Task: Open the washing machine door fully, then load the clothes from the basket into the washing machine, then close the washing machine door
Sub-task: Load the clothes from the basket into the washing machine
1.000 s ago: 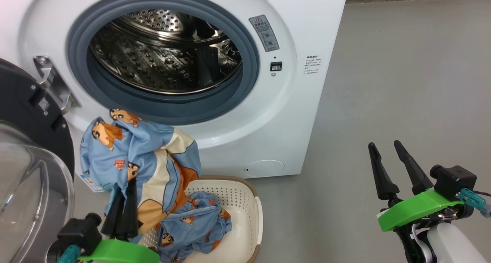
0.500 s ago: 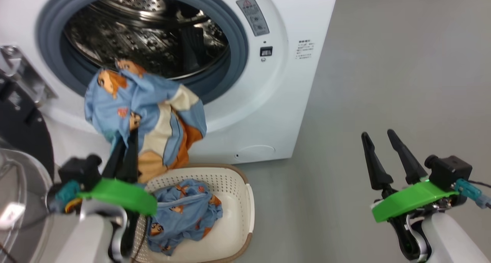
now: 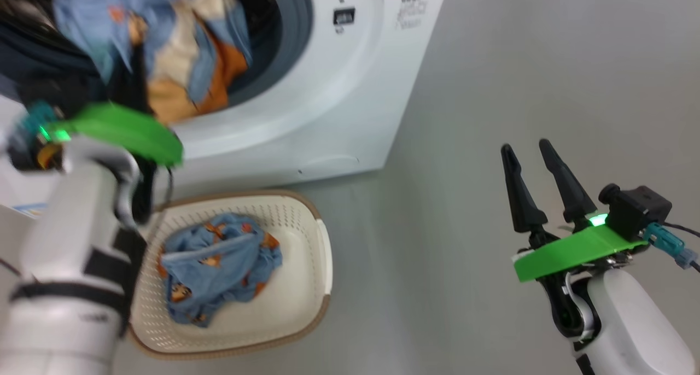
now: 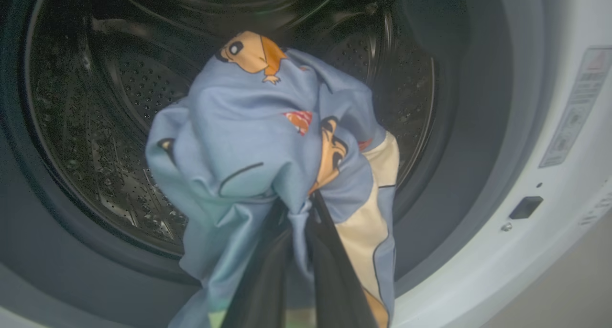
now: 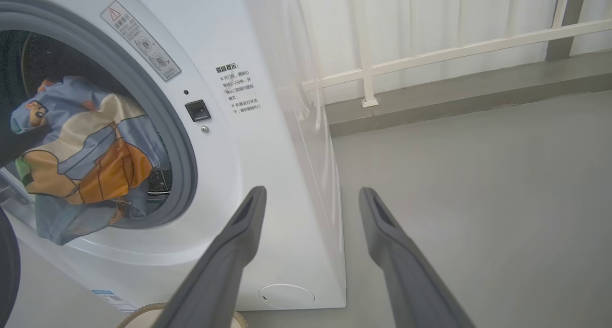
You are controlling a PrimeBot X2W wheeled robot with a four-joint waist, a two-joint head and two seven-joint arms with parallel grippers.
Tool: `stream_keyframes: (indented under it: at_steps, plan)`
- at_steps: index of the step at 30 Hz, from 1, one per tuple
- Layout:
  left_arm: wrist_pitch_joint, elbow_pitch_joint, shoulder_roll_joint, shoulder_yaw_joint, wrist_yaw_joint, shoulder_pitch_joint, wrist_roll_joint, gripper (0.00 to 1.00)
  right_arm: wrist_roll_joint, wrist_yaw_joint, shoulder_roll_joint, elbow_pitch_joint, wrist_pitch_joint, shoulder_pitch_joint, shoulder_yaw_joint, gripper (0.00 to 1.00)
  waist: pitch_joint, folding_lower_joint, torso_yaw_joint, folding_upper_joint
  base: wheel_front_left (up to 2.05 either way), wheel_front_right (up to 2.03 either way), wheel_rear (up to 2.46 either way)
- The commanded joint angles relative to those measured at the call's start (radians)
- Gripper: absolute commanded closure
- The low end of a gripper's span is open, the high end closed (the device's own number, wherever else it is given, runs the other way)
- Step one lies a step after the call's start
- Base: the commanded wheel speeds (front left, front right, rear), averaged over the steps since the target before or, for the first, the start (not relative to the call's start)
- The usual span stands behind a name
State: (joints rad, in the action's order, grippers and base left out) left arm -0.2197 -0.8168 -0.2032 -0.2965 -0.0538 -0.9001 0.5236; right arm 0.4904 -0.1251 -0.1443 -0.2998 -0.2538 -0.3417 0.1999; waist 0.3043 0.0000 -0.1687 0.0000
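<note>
Left gripper (image 4: 299, 208) has moved forward from over the basket (image 3: 322, 249) to the drum (image 4: 95, 127) mouth, and the head cam swung too, so that view is blurred. Its fingers are pinched tight on a bunch of the clothes (image 4: 267, 141): light blue fabric with orange-brown cartoon prints and cream patches, hanging at the opening, lower part draped past the grey rubber seal (image 5: 184, 141). A second garment (image 3: 219, 265) lies crumpled in the cream perforated basket, brown rim, on the floor just in front of the washing machine (image 3: 339, 107). Right gripper (image 3: 525, 145) is spread wide, holding nothing, well clear over bare floor. Writing: grey warning sticker (image 5: 141, 41) with red triangle, text too small to read; Chinese print block (image 5: 239, 89) headed 温馨提示, rest unreadable; blue label (image 5: 112, 299) low on the front, unreadable. Steel drum is dimpled and perforated. Smooth grey floor (image 3: 519, 63), white railing (image 5: 430, 55) behind.
</note>
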Motion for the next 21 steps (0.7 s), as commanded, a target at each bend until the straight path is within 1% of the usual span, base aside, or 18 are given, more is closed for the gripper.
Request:
stream_keyframes:
  at_steps: [1,5,12,14,18,21]
  plan:
    - [-0.011,0.0,-0.045,0.031,-0.008,-0.064,-0.007,1.0,-0.015,-0.006,0.007,0.031,-0.008,-0.023,0.017,0.0,0.116,0.0,-0.07,0.0,0.0,0.0,0.0]
    - [-0.016,-0.084,-0.062,0.026,-0.017,-0.199,-0.023,1.0,-0.018,-0.006,0.033,0.046,-0.008,-0.043,0.015,0.0,0.2,0.0,-0.108,0.0,0.0,0.0,0.0]
    - [-0.014,-0.22,-0.117,0.011,-0.026,-0.37,-0.051,1.0,-0.017,-0.006,0.071,0.062,-0.008,-0.068,0.02,0.0,0.305,0.0,-0.181,0.0,0.0,0.0,0.0]
    - [-0.019,-0.262,-0.137,0.01,-0.027,-0.43,-0.058,1.0,-0.014,-0.006,0.081,0.067,-0.008,-0.076,0.025,0.0,0.333,0.0,-0.21,0.0,0.0,0.0,0.0]
    - [-0.037,-0.259,-0.162,0.025,-0.022,-0.499,-0.065,1.0,-0.008,-0.006,0.088,0.069,-0.008,-0.081,0.03,0.0,0.356,0.0,-0.235,0.0,0.0,0.0,0.0]
    - [-0.041,-0.188,-0.181,0.05,0.0,-0.532,-0.085,1.0,-0.007,-0.006,0.091,0.071,-0.008,-0.082,0.029,0.0,0.368,0.0,-0.24,0.0,0.0,0.0,0.0]
